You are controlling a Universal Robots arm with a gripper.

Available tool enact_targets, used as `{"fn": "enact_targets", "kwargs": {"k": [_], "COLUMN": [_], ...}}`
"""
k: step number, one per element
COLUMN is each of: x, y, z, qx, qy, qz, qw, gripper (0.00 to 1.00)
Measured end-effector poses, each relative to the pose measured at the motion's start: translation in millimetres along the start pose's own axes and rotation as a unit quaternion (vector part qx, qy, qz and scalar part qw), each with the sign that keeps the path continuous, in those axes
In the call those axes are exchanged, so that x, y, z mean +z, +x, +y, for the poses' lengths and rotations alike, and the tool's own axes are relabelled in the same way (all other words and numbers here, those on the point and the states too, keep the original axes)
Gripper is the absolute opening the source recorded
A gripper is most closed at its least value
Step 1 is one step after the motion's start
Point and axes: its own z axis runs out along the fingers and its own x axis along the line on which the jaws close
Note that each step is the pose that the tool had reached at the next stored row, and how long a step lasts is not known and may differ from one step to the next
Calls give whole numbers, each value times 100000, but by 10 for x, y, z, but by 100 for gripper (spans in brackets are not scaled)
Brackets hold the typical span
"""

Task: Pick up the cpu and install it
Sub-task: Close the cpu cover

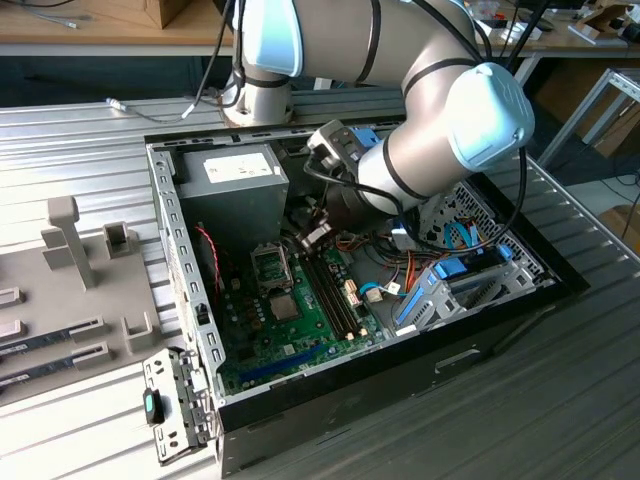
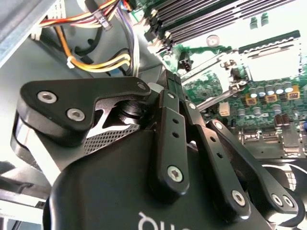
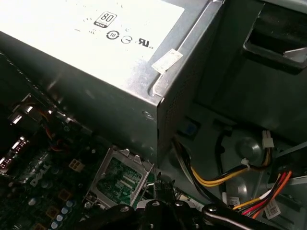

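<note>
My gripper (image 1: 313, 237) is down inside the open computer case (image 1: 170, 240), just beyond the processor socket (image 1: 270, 264) on the green motherboard (image 1: 300, 335). In both wrist views the black fingertips (image 2: 171, 80) come together at a narrow point, with nothing seen between them. The first wrist view shows those fingertips (image 3: 160, 187) hanging beside the socket (image 3: 120, 179), whose metal frame surrounds a green inside. The second wrist view has the socket (image 2: 268, 55) washed out bright, past the fingers. The cpu is in view.
A grey power supply (image 1: 235, 175) fills the case's far corner, close to my wrist. Memory slots (image 1: 335, 292) and coloured cables (image 3: 225, 177) lie beside the socket. A dark square chip (image 1: 284, 307) sits nearer the front. A grey fixture tray (image 1: 70, 290) lies at the exterior view's left.
</note>
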Motion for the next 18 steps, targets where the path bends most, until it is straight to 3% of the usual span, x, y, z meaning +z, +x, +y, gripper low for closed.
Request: {"fn": "enact_targets", "kwargs": {"k": [2,8,10,14,18], "x": [2,1,2,3,4], "y": [1,1,6,7,7], "z": [-1,-1,-1,-2,-2], "qx": [65,69,-388,-3620,-7325], "qy": [209,221,241,408,600], "qz": [99,103,310,1833,3596], "qw": [100000,100000,99998,99917,99665], "gripper": [11,11,11,11,11]}}
